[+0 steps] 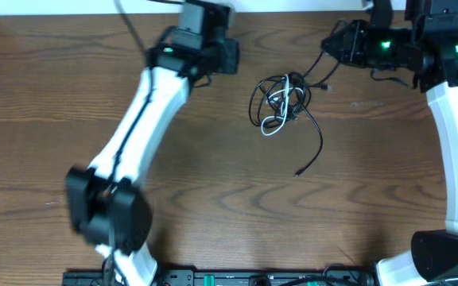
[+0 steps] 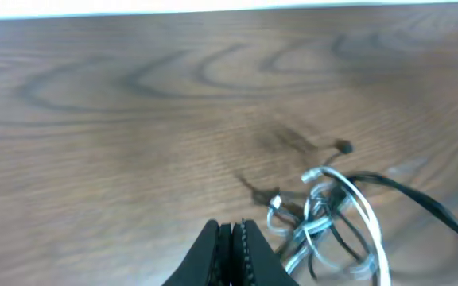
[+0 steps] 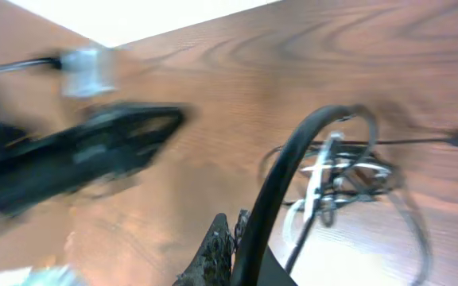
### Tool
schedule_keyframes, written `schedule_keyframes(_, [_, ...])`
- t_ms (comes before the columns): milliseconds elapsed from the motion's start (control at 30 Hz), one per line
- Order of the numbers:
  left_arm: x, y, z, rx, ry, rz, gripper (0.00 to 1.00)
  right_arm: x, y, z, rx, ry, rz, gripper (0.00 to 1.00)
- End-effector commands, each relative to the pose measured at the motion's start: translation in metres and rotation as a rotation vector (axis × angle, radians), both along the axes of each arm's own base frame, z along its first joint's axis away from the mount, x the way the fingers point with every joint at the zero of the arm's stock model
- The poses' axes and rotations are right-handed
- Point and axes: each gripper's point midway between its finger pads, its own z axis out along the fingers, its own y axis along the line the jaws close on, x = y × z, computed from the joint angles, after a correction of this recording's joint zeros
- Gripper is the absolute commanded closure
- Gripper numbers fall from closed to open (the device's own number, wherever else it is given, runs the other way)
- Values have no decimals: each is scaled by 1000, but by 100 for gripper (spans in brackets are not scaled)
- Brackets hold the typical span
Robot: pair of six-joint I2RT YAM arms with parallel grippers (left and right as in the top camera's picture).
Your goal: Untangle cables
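Note:
The black cable and the white cable lie tangled in one small heap at the table's upper middle. The black cable's tail runs down to a plug. My left gripper is left of the heap, shut and empty. In the left wrist view the jaws are pressed together, with the white loops and black cord to their right. My right gripper is at the heap's upper right. In the right wrist view its jaws are shut on the black cable, short of the tangle.
The held black cable arcs across the right wrist view in front of the jaws. The left arm shows blurred at the left of that view. The table's far edge meets a white wall.

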Motion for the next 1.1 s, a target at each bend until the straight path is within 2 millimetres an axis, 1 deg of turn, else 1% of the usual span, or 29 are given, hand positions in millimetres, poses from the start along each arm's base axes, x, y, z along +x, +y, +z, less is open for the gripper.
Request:
schedule_keyframes(0, [-15, 12, 31, 0, -30, 25, 92, 12, -35, -8, -151, -19, -136, 99])
schedule_keyframes(100, [-28, 20, 39, 5, -17, 33, 93, 16, -52, -23, -231, 12, -202, 99])
schedule_keyframes(167, [-34, 24, 43, 7, -8, 37, 92, 17, -57, -32, -259, 35, -217, 99])
schedule_keyframes(333, [-46, 28, 45, 18, 15, 39, 93, 23, -57, -60, -292, 102, -188, 99])
schedule_keyframes(400, [-49, 29, 42, 24, 33, 38, 92, 25, -57, -74, -299, 141, -182, 99])
schedule_keyframes(433, [-52, 30, 39, 29, 48, 38, 93, 28, -57, -87, -305, 177, -177, 99])
schedule_keyframes(633, [-58, 33, 33, 48, 82, 35, 92, 37, -56, -129, -331, 270, -148, 98])
schedule_keyframes(800, [-60, 36, 30, 61, 95, 42, 93, 42, -60, -158, -344, 329, -138, 97])
schedule_keyframes(900, [-60, 33, 26, 61, 103, 37, 92, 40, -61, -170, -353, 365, -123, 98])
schedule_keyframes(933, [-59, 32, 23, 60, 112, 33, 91, 38, -60, -171, -353, 374, -118, 98])
schedule_keyframes(967, [-59, 29, 20, 57, 119, 25, 86, 37, -60, -172, -354, 380, -114, 99])
schedule_keyframes(1000, [-58, 24, 15, 50, 132, 11, 83, 36, -60, -172, -356, 379, -104, 99])
schedule_keyframes(1033, [-58, 19, 11, 40, 143, -4, 74, 36, -60, -172, -357, 379, -102, 99])
schedule_keyframes(1067, [-57, 11, 5, 27, 157, -27, 70, 35, -60, -172, -358, 381, -101, 99])
